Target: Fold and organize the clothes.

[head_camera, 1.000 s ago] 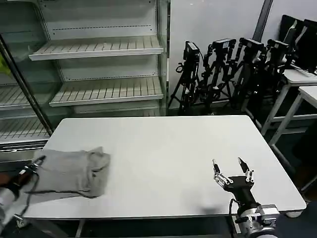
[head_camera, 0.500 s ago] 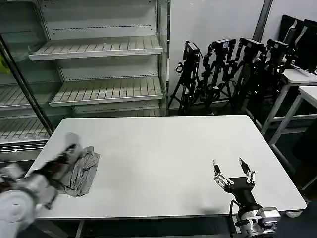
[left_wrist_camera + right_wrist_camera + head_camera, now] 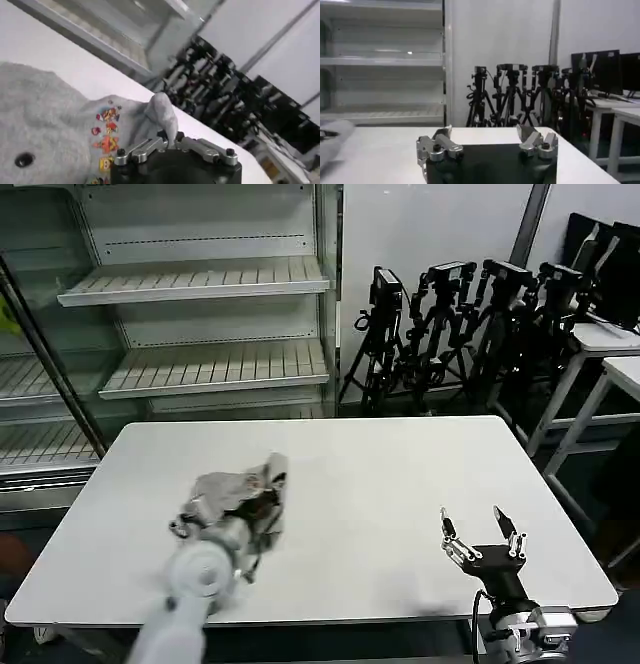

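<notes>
Grey cotton bunched up at centre-left of the white table — that's our T-shirt, gathered into a crumpled heap with one fold standing up towards the far side. We've got the left gripper right in the cloth, reaching in from the near-left edge, arm blurred across the front of the table. From the left wrist view the picture is clearer: the T-shirt spreads away from the gripper, its red, blue and yellow print showing just beside the fingers, and a peak of grey fabric rises straight out from between the fingertips, which are pressed together on it. So we're pinching a fold of the shirt.

Over on the right, the right gripper sits near the table's front-right corner, well apart from the shirt, fingers spread wide with nothing between them; its own camera shows the same gripper splayed above bare tabletop.

Behind the table we see a glass-fronted shelving unit on the left, a row of black camera tripods against a white wall, and more white tables off to the right.
</notes>
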Robot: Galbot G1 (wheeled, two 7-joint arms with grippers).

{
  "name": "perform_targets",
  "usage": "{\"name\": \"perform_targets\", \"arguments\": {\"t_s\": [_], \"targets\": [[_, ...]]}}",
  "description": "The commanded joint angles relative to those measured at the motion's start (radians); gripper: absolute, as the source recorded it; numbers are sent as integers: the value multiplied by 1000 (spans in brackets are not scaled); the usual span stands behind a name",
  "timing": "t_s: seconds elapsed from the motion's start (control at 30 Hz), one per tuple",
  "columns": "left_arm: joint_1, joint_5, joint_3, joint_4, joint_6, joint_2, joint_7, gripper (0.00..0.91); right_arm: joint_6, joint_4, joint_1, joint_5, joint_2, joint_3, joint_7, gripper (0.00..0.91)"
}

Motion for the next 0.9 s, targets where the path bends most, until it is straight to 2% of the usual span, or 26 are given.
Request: {"name": "perform_targets", "arguments": {"t_s": [0.03, 0.07, 0.3, 0.47, 0.67, 0.83, 0.9], "targets": [[-134, 204, 224, 212, -12, -212, 1, 625, 1, -10, -3, 5, -2, 16, -1, 907], [-133, 237, 230, 224, -17, -214, 13, 907, 1, -14, 1, 6, -2, 16, -1, 907], [-132, 272, 249, 217, -62, -226, 44, 907, 0, -16, 7, 3, 4, 8, 1, 907], [-136, 356, 239, 163, -146, -209, 65, 907, 0, -8, 7, -6, 7, 7, -2, 907], [-73, 474, 190, -6, -216, -114, 103, 907, 15, -7, 24, -36, 7, -1, -2, 907], [114, 622, 35, -191, -248, 6, 156, 907, 34, -8, 38, -72, 7, -28, -2, 907], [183, 671, -24, -239, -270, 22, 177, 907, 42, -15, 46, -83, 13, -41, 3, 907]]}}
